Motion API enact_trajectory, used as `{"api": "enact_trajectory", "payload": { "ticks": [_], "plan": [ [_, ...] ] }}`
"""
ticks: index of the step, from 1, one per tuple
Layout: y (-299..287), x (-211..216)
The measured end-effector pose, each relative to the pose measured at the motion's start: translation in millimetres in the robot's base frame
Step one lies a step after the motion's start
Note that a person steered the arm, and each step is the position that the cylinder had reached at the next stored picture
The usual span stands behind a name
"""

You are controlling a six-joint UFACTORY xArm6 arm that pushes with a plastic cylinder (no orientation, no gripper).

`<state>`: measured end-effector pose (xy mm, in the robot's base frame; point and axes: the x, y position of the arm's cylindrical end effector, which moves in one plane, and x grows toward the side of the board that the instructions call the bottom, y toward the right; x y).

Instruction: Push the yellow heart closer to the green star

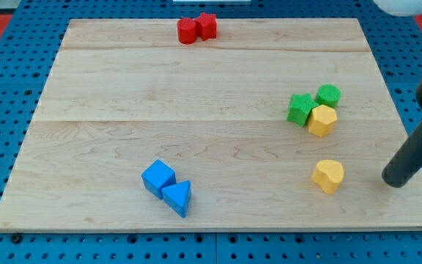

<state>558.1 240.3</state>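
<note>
Spanning blue pegboard [6, 73], pale wooden board [196, 110]

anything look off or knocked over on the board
Nothing stands out. Every block sits flat on the board, none damaged or over the edge. The yellow heart lies apart below the green star; my tip is to its right.

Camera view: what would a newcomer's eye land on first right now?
Probably my tip, a dark rod slanting in from the view's right, just right of the yellow heart. Next, the tight cluster above: green star, green block and yellow block.
</note>
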Motion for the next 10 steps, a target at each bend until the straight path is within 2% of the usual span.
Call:
{"api": "enact_trajectory", "payload": {
  "ticks": [2, 5, 6, 7, 8, 9, 10],
  "plan": [
    [-52.1, -1.0],
    [-51.3, -11.5],
    [-44.8, -4.9],
    [-62.4, 11.7],
    [-113.9, 2.6],
    [-98.8, -40.1],
    [-98.8, -46.0]
  ]
}}
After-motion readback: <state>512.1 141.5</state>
